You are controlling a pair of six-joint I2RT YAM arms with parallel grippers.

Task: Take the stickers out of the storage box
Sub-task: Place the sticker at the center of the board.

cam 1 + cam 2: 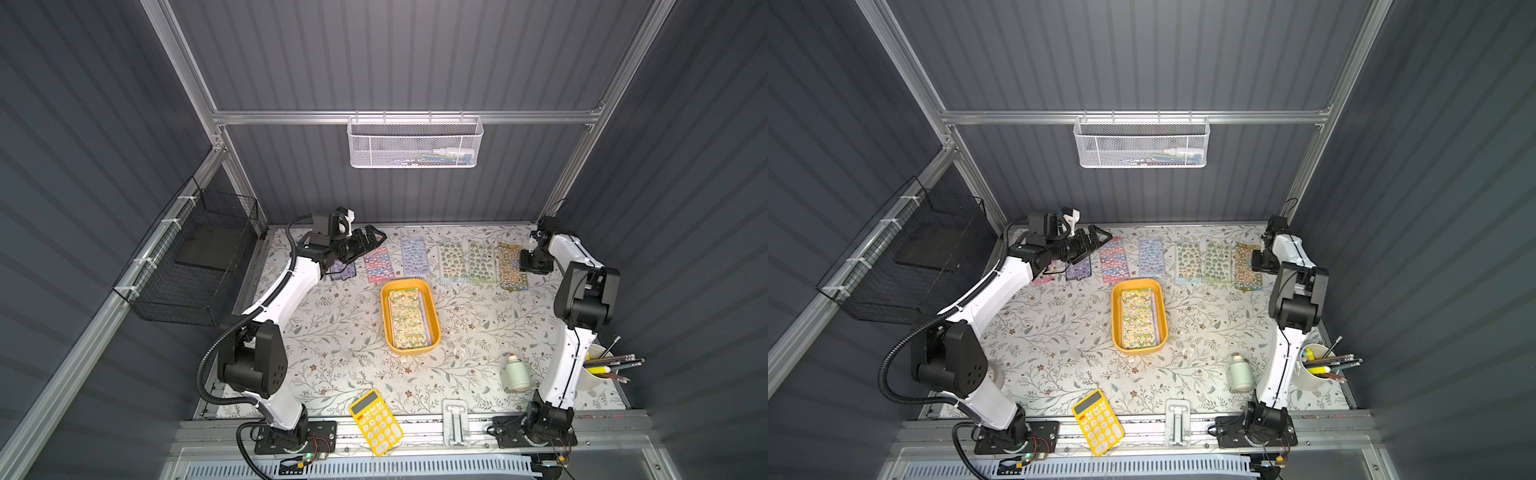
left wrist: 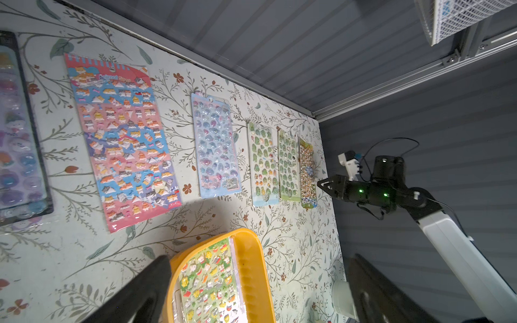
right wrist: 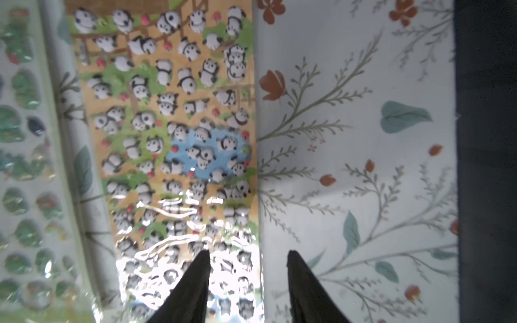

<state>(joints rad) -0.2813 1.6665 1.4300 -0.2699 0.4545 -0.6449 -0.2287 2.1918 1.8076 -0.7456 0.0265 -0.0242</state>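
Observation:
The mustard-yellow storage box (image 1: 435,316) (image 1: 1116,320) sits mid-table with a stack of stickers (image 1: 409,318) (image 2: 208,279) in it, a green-and-yellow sheet on top. Several more sticker sheets lie in a row along the table's back. Over the right edge of the last of them, the panda sheet (image 1: 512,266) (image 3: 173,125), my right gripper (image 1: 530,264) (image 3: 249,253) points down, open and holding nothing. My left gripper (image 1: 376,237) (image 2: 260,256) hangs wide open and empty above the pink sheet (image 1: 378,264) at the back left.
A yellow calculator (image 1: 376,422) lies at the front edge. A glue bottle (image 1: 515,372) and a cup of pencils (image 1: 598,370) stand front right. A white mesh basket (image 1: 415,141) hangs on the back rail, a black wire basket (image 1: 195,257) on the left wall.

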